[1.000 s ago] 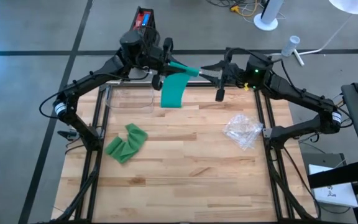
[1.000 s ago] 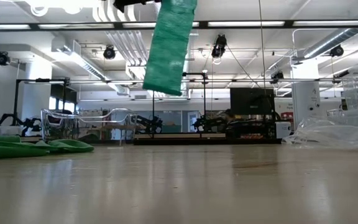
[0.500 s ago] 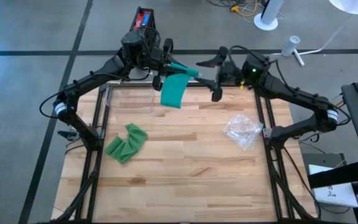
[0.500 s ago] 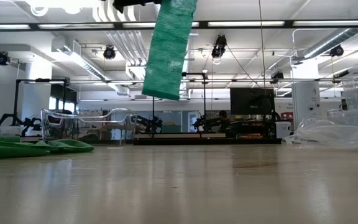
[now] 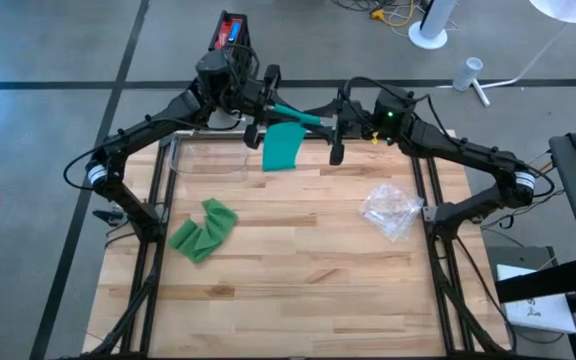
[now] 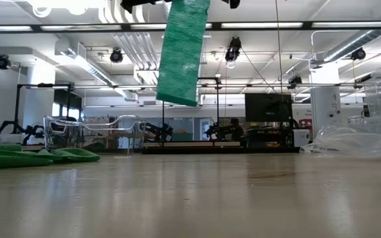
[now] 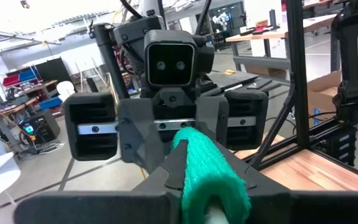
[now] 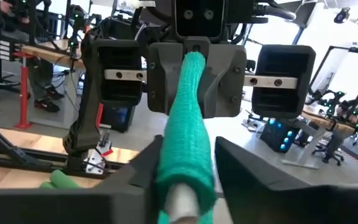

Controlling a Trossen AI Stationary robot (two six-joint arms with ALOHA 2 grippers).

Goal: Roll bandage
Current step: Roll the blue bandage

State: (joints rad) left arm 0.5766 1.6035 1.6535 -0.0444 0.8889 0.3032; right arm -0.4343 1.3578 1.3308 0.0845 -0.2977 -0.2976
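Above the far edge of the wooden desk (image 5: 298, 270) we are holding the green bandage roll (image 5: 295, 115) between both jaws, left closed on 1 end, right's grip unclear, and its hanging tail (image 5: 282, 148) risks unwinding if either slips.

A green bandage (image 5: 290, 113) is being held aloft above the table's far edge, partly rolled on a white core, its loose tail (image 6: 179, 56) hanging down.
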